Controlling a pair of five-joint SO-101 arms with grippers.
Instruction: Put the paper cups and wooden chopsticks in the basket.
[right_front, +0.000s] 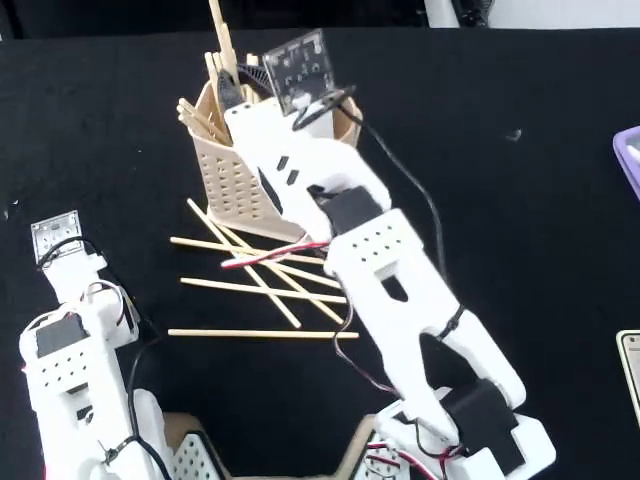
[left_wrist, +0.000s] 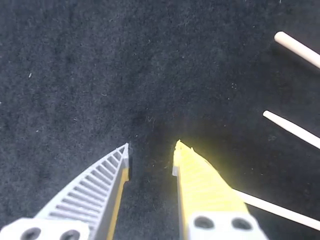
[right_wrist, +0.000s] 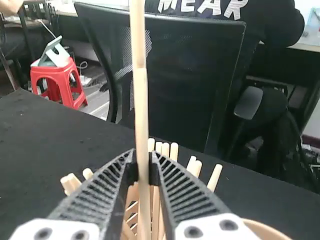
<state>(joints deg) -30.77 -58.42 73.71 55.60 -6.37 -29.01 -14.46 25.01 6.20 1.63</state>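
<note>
Near the far edge of the worktop, a little left of its middle, the basket (right_front: 235, 185) stands upright, and the right hand (right_wrist: 142, 157) hovers directly above its mouth. Its jaws are clamped on 2 held chopsticks (right_wrist: 138, 75), which point almost straight up, with their lower parts running down between the jaws toward the basket.

The step in hand looks like the drop of these sticks. To do it well, the lower ends should sit inside the rim before the jaws part, aimed at a gap among the standing chopsticks (right_wrist: 170, 150) instead of on top of one. The sticks should stay close to vertical so they slide down and do not tip over the wall. The jaws need only ease apart, and the retreat is best made straight upward, since a sideways pull could drag neighbouring sticks out or nudge the light basket.

The left hand (left_wrist: 150, 150) rests low over bare black cloth near the left edge. Its jaws are apart and hold nothing, with the loose sticks' ends just beyond it.

Counted: 1 basket; 2 chopsticks in the right hand; about 9 tips standing in the basket, though overlaps make that uncertain; and at least 5 loose chopsticks (right_front: 255, 333) lying crossed on the middle of the worktop, between the basket and the near edge. The right arm covers part of that pile, so a 6th may lie beneath it.
</note>
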